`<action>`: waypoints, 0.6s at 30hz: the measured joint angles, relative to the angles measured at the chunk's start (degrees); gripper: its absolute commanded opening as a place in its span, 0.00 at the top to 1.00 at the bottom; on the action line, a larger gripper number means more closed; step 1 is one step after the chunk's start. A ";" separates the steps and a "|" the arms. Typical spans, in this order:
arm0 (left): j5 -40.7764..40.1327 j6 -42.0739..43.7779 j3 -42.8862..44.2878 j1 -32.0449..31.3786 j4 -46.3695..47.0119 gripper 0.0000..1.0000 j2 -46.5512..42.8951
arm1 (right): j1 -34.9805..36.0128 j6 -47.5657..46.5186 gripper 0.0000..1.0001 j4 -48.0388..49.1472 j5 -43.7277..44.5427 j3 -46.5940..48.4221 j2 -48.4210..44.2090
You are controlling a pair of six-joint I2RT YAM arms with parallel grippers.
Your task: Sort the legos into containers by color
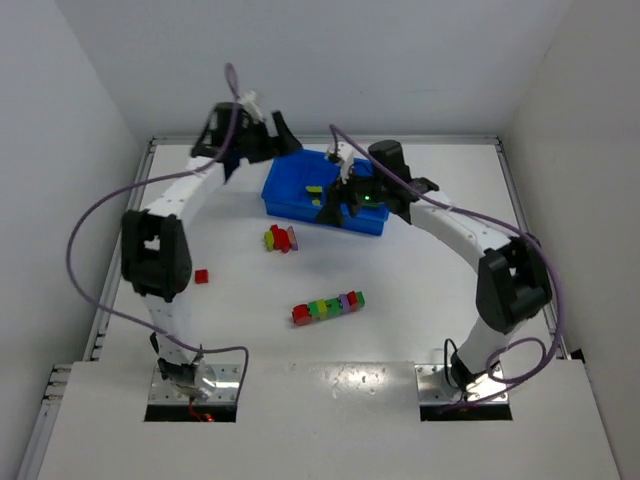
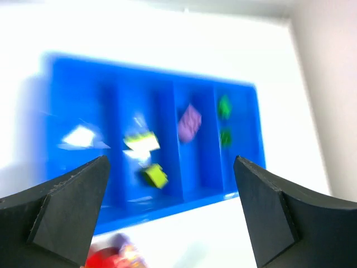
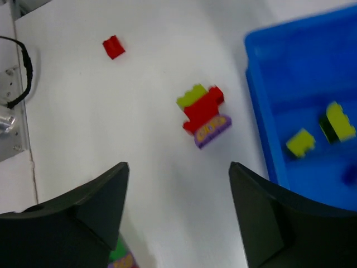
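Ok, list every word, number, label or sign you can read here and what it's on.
No readable text anywhere in the three views.
Blue tray: no label or number visible.
Purple brick: pale marks on its face, too blurred to read.

Tray (image 1: 292,206) far centre; brick cluster (image 1: 280,240), strip (image 1: 328,307) before it; single brick (image 1: 201,276) left.

The blue four-compartment tray (image 1: 290,188) holds yellow bricks (image 2: 154,175), one purple brick (image 2: 189,123) and green bricks (image 2: 224,106), each colour in its own compartment. Outside it lie a single red brick (image 1: 201,276), a red-yellow-purple cluster (image 1: 280,239) and a multicoloured strip (image 1: 327,307).
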 measured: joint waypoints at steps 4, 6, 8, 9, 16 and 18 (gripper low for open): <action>2.10 1.92 0.96 13.09 -2.38 0.00 -11.96 | 6.88 -6.14 0.14 -1.29 -0.04 8.26 8.31; 2.40 4.28 2.01 20.59 -4.48 0.00 -16.44 | 11.41 -9.53 0.13 -2.32 -0.20 13.60 13.66; 2.25 7.02 1.38 27.76 -7.61 0.00 -20.24 | 15.78 -12.52 0.12 -2.64 -0.57 17.84 18.73; 2.58 8.37 -0.07 30.97 -8.66 0.00 -22.05 | 17.73 -13.77 0.12 -2.60 -0.68 19.61 20.98; 8.24 14.25 -16.11 43.36 -18.60 0.00 -29.73 | 26.95 -17.11 0.10 2.23 -1.38 27.65 34.10; 10.12 14.88 -19.32 45.44 -20.85 0.00 -29.99 | 28.06 -15.87 0.09 7.21 0.17 28.35 37.07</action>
